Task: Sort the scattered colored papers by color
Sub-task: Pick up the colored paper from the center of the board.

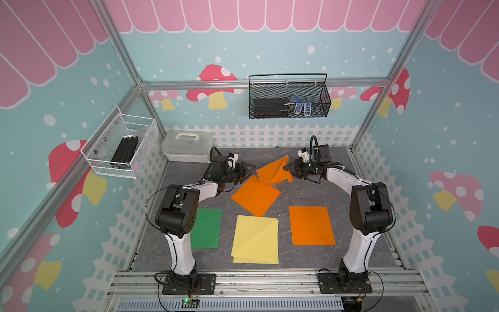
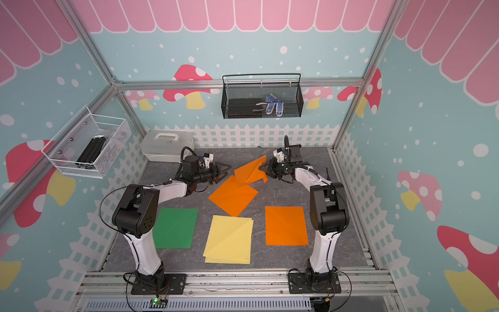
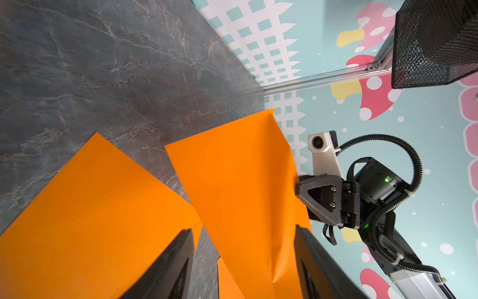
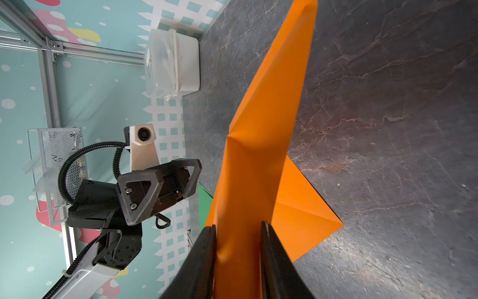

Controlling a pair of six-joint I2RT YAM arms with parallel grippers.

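My right gripper [image 1: 289,168] pinches the raised orange sheet [image 1: 272,173]. The left gripper [image 1: 249,171] is open beside it. The squared orange sheet [image 1: 312,225] lies nearer my right arm.

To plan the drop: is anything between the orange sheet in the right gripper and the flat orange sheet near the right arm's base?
Nothing visible. Between the lifted orange sheet, held by the right gripper, and the flat orange sheet lies only bare table. The tilted orange sheet lies beside that path.

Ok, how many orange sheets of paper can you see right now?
3: a lifted sheet in the right fingers at the back, a tilted sheet flat mid-table, a front sheet beside the right arm. Others may hide beneath them.
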